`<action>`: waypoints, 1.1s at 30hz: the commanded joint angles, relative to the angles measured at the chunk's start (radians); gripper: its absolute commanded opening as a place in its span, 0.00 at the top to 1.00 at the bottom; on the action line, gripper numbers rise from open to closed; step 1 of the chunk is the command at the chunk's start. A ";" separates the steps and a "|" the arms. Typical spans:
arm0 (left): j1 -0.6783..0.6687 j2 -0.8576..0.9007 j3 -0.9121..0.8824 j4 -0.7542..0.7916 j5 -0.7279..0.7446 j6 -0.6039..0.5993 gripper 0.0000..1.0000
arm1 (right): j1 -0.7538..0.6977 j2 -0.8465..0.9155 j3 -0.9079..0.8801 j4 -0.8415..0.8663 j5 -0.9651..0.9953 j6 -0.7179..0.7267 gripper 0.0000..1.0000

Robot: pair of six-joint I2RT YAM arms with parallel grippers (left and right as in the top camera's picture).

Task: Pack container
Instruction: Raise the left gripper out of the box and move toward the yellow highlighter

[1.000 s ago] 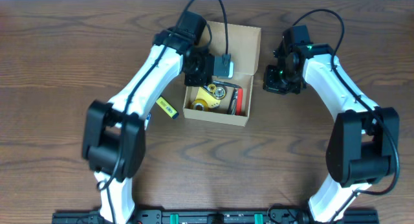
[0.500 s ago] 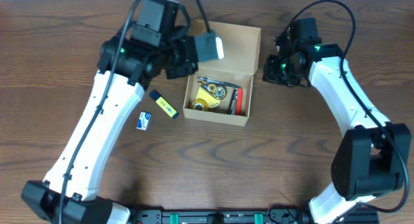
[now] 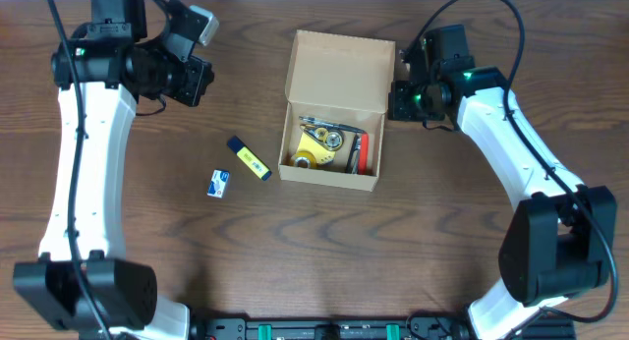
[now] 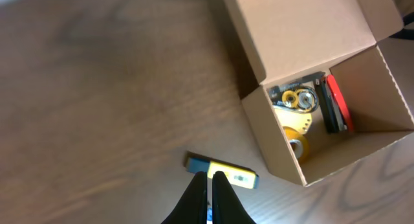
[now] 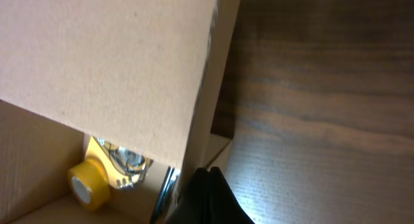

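Dark wood-grain table (image 3: 393, 252), soft glare

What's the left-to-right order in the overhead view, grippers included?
left gripper → small white-and-blue item → blue-and-yellow highlighter → open cardboard container → right gripper

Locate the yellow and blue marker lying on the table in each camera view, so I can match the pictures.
Overhead: the marker lies centre-left, on the table just left of the container.
Left wrist: the marker is at bottom centre, left of the container.
Right wrist: not in it.
Shared landmark: the container, whose open flap fills the upper left of the right wrist view.
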 commanded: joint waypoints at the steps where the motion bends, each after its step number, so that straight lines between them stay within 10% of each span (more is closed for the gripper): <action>1: 0.005 0.047 -0.029 -0.013 0.042 -0.065 0.94 | 0.007 -0.011 0.014 0.016 0.013 -0.037 0.99; 33: 0.019 0.189 -0.078 0.071 0.021 -0.135 0.94 | 0.007 -0.014 0.014 0.020 -0.096 -0.161 0.99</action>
